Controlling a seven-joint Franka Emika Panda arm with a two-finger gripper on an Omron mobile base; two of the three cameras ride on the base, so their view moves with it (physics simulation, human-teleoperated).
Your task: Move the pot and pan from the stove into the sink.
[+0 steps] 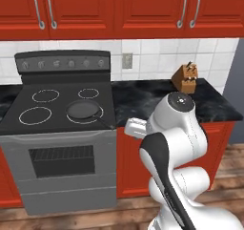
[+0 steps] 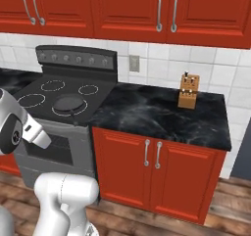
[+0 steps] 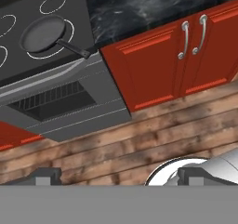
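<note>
The pan (image 1: pixel 83 110) is a shallow black frying pan on the front right burner of the stove (image 1: pixel 62 105). Its long handle (image 1: pixel 106 123) points toward the stove's front right corner. From the other side the pan (image 2: pixel 68 103) rests on the stove (image 2: pixel 44 95) the same way. In the hand view the pan (image 3: pixel 44 34) lies at upper left on the stove (image 3: pixel 23 9). My gripper (image 3: pixel 122 176) is open and empty, held low in front of the cabinets, well short of the pan. The pot and the sink are out of view.
A black marbled counter (image 1: pixel 143 100) runs right of the stove, with a wooden knife block (image 1: pixel 187 78) near the wall. Red cabinet doors (image 3: pixel 186 51) sit under the counter, and the grey oven front (image 1: pixel 62 162) is below the cooktop. Wood floor (image 3: pixel 139 135) lies beneath.
</note>
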